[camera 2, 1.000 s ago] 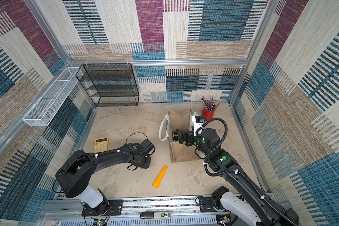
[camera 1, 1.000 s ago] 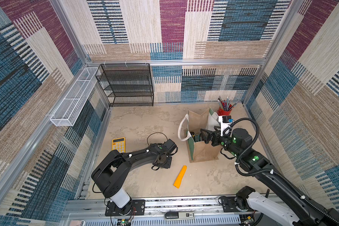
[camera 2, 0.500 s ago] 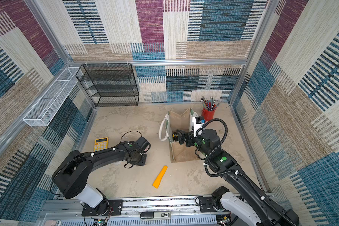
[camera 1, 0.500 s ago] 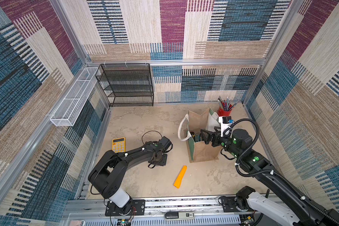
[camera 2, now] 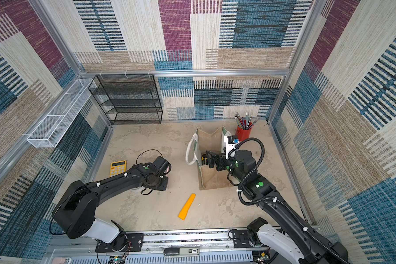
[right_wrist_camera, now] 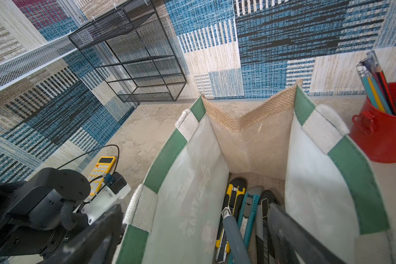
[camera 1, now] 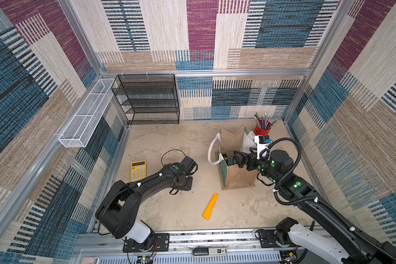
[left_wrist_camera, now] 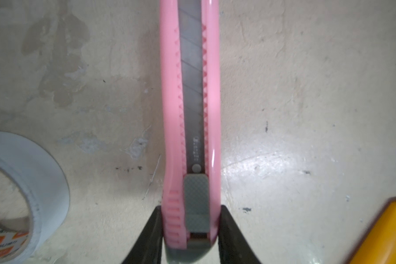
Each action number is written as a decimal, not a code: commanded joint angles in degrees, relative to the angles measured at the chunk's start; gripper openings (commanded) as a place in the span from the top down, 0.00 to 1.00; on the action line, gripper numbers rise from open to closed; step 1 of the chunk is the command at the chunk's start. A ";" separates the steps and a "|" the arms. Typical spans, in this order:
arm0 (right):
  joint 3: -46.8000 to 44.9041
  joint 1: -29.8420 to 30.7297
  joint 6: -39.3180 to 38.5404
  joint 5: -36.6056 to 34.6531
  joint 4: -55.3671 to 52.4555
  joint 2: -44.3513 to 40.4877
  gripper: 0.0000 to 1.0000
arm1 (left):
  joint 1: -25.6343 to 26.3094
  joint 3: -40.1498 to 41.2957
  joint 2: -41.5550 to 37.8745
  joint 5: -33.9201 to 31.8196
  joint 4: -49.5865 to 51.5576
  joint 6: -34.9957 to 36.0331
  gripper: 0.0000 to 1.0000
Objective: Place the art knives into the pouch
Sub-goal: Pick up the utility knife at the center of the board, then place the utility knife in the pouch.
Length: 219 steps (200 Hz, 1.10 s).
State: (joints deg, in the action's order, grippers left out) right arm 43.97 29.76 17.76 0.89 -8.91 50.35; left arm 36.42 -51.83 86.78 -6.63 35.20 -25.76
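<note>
Art knife: glossy pink plastic body, ridged sides, segmented grey steel blade, grey checkered slider; over the floor, well apart from the pouch.
Left gripper: my black fingers pinch the knife's slider end.
Pouch: coarse tan jute, green-white trim, standing open; several cutters inside.
Right gripper: my jaws spread wide, straddling the pouch's rim.
Floor: mottled beige, scuffed, glossy in patches.
Walls: woven patchwork, blue, tan, magenta.
Tape roll: white; orange label, unreadable.
Orange cutter: flat on floor.
</note>
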 commanded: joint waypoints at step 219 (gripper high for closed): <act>-4.48 0.05 0.85 -7.50 -3.59 -8.80 0.00 | 12.37 -51.64 8.74 3.00 12.35 10.00 0.84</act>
State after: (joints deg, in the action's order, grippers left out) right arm 39.79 29.76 18.13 -5.10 -11.94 41.74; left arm 47.53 -99.18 91.68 -5.56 47.29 -17.93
